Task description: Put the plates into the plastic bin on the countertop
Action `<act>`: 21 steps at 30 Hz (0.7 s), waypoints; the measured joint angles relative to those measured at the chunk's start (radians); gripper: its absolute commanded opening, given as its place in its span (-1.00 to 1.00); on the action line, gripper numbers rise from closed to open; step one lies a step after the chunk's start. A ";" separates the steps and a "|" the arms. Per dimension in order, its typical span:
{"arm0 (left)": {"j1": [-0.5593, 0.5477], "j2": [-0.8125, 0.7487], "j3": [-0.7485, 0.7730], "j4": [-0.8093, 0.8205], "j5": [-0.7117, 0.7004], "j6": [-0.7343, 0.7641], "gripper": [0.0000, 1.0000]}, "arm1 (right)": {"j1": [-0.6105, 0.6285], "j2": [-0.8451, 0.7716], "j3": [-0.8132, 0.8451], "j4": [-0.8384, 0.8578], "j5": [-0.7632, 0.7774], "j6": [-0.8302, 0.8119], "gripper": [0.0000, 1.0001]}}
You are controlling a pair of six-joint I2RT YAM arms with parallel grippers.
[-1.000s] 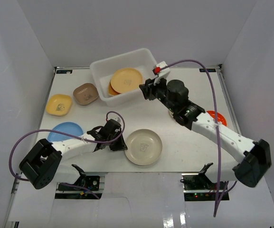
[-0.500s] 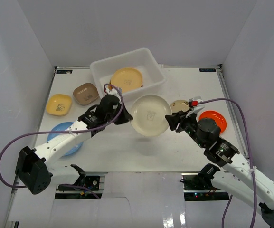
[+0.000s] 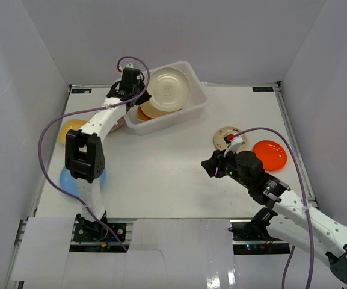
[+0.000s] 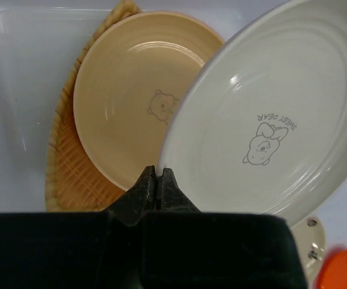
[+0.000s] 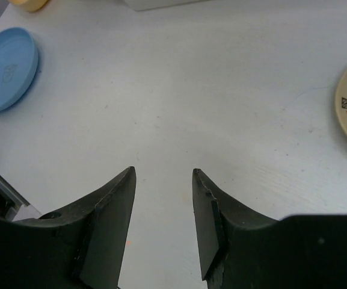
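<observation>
My left gripper (image 3: 142, 90) is shut on the rim of a cream plate (image 3: 168, 89) and holds it tilted over the white plastic bin (image 3: 196, 107). In the left wrist view the left gripper (image 4: 158, 174) pinches the cream plate (image 4: 269, 120) above a tan plate (image 4: 131, 102) and the wicker plate (image 4: 71, 174) lying in the bin (image 4: 17, 72). My right gripper (image 3: 209, 167) is open and empty above the countertop (image 3: 161, 168); it also shows in the right wrist view (image 5: 163, 174).
An orange plate (image 3: 269, 154) and a small beige plate (image 3: 227, 135) lie right of centre. A blue plate (image 3: 71, 180) and a yellow plate (image 3: 68, 129) lie at the left, partly hidden by the left arm. The right wrist view shows the blue plate (image 5: 8, 69).
My left gripper has carried the cream plate from the middle of the countertop up to over the bin. My right arm has drawn back toward the near right, open.
</observation>
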 measured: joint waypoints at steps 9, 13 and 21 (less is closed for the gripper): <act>0.035 0.238 0.123 -0.077 -0.052 0.025 -0.36 | 0.012 0.144 -0.021 0.093 -0.089 0.048 -0.02; 0.042 0.235 0.123 -0.077 -0.066 0.034 0.86 | 0.035 0.209 -0.021 0.145 -0.107 0.065 0.00; 0.047 0.118 0.110 -0.064 0.029 0.060 0.96 | 0.120 0.458 0.019 0.262 -0.112 0.120 0.09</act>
